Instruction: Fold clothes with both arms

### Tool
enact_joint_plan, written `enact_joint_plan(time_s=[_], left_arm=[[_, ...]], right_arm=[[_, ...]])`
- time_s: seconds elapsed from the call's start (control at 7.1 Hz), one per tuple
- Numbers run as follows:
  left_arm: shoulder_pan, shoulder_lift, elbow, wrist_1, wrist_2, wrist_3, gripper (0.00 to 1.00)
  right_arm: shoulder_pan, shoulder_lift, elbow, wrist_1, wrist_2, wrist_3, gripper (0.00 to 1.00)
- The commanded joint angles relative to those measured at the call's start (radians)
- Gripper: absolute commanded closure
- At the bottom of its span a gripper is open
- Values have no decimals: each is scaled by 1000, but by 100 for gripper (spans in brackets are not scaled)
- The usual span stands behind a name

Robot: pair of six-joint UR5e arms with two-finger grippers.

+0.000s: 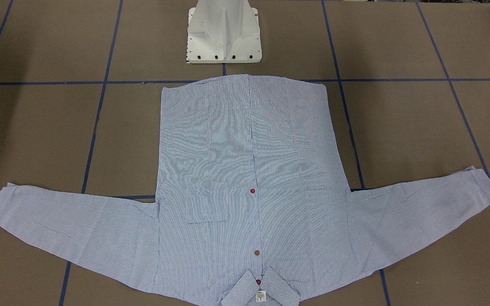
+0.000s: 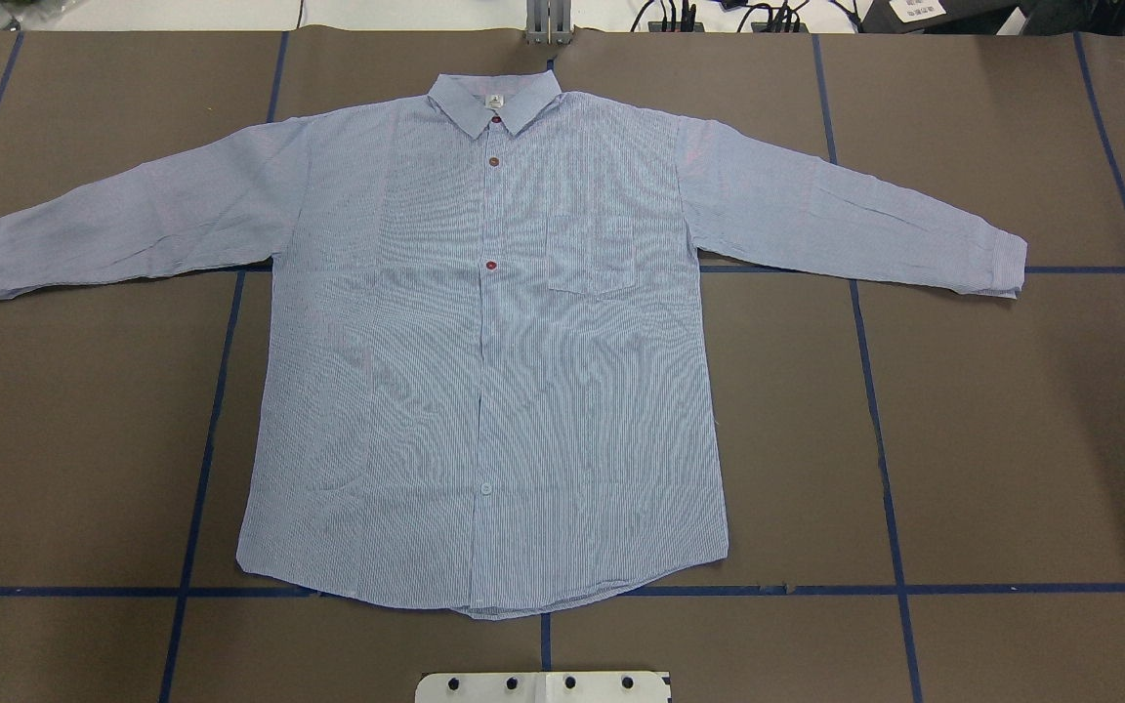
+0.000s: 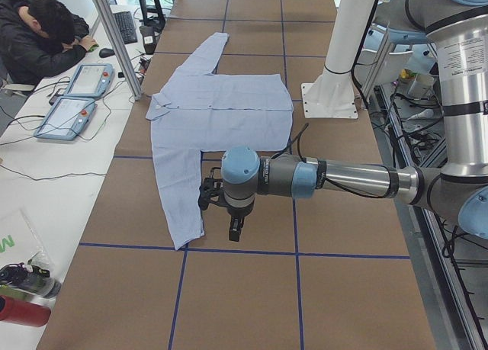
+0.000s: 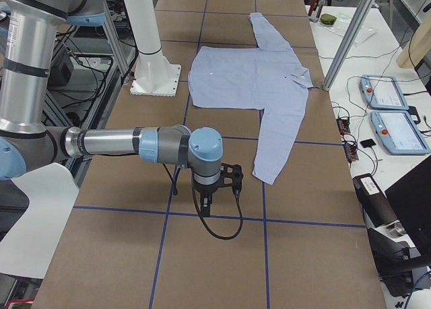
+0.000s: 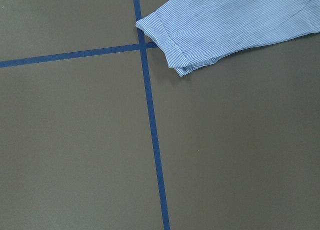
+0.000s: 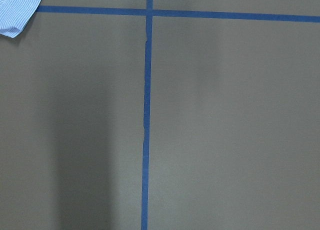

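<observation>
Shirt point(image 2: 484, 371) spread flat on my tabletop point(image 2: 1012, 439), collar toward the far edge.
Collar tag point(image 1: 260, 296) unreadable; for left gripper point(image 3: 235, 234) and right gripper point(image 4: 205, 207) I cannot tell the jaw state.

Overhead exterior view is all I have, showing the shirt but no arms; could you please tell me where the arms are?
Observer: The left arm hangs above the brown table, near one cuff of the light blue-and-white striped long-sleeved shirt.
Operator: Thanks, and the right arm?
Observer: The right arm hangs likewise near the opposite cuff.
Operator: Do the wrist cameras see cloth?
Observer: The left wrist view shows the first cuff lying at a blue tape crossing.
</observation>
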Motion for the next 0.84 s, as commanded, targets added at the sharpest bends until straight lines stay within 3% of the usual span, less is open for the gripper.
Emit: enact_joint_plan(time_s=[0.0,0.42,0.56,0.7], left_arm=[[0,-8,-6,-5,-9,2,0],[1,-29,-69,-52,0,2,0],[1,-31,-80,-139,2,3,0],[1,-32,-75,-254,2,2,0]], right_arm=[[0,1,0,2,0,0,0],[0,11,87,2,12,2,0],[0,15,116,47,12,3,0],[0,27,103,218,11,14,0]])
